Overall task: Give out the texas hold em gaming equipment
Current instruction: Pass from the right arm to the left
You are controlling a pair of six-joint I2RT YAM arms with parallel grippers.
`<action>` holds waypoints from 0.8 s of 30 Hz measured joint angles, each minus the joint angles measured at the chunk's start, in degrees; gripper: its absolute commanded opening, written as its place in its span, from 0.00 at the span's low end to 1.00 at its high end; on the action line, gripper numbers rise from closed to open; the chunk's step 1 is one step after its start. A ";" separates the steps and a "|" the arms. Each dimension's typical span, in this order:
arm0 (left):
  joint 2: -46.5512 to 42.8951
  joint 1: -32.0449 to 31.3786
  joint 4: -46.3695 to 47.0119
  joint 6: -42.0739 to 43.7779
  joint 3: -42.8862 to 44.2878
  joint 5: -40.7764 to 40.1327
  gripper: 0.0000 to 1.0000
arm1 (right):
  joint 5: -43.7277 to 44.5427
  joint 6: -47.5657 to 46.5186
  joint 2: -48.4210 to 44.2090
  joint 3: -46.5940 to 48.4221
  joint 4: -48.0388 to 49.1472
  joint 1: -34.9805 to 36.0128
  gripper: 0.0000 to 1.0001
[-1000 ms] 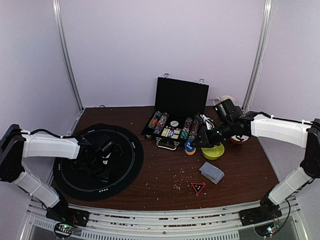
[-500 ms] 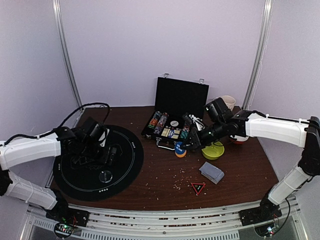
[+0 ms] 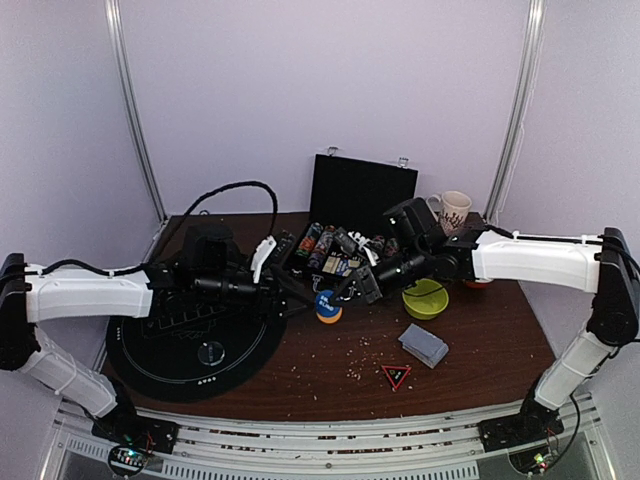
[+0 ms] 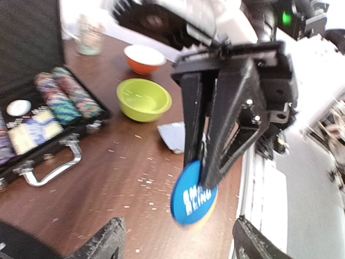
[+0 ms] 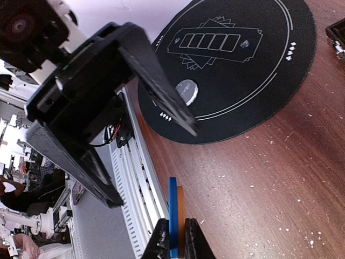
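Observation:
My right gripper (image 3: 342, 292) is shut on two button discs held on edge together, a blue one (image 3: 325, 303) marked "small blind" and an orange one behind it, just above the table in front of the chip case. They show edge-on in the right wrist view (image 5: 175, 216) between the fingertips (image 5: 161, 240). My left gripper (image 3: 298, 296) is open and empty, its jaws facing the blue disc (image 4: 194, 198) from close by. A clear disc (image 3: 211, 352) lies on the black mat (image 3: 150, 345). The grey-blue deck (image 3: 423, 344) lies at the right.
The open black chip case (image 3: 345, 230) stands behind the grippers. A yellow-green bowl (image 3: 425, 298), an orange bowl (image 4: 144, 58) and a patterned mug (image 3: 455, 211) sit at the right. A red triangle marker (image 3: 396, 376) lies near the front.
My left gripper has left the clear disc on the mat and swung right toward the case. My right gripper has carried the two discs left to meet it.

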 measured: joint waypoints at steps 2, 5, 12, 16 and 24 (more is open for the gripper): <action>4.61 -0.07 1.70 1.27 1.03 5.46 0.65 | -1.01 -0.83 0.68 0.44 0.44 1.29 0.00; 6.19 -0.59 1.66 3.32 1.16 8.81 0.55 | -1.55 -1.77 0.76 0.61 0.55 2.67 0.00; 7.19 -1.77 1.49 7.10 2.91 12.79 0.27 | -2.16 -5.05 2.05 3.91 -0.31 4.26 0.00; 7.50 -1.77 0.72 8.72 2.93 14.53 0.17 | -2.84 -7.45 2.25 4.37 -1.51 4.72 0.00; 5.84 -1.81 -1.11 11.15 2.62 15.28 0.23 | -3.65 -10.12 2.25 4.44 -2.86 4.76 0.00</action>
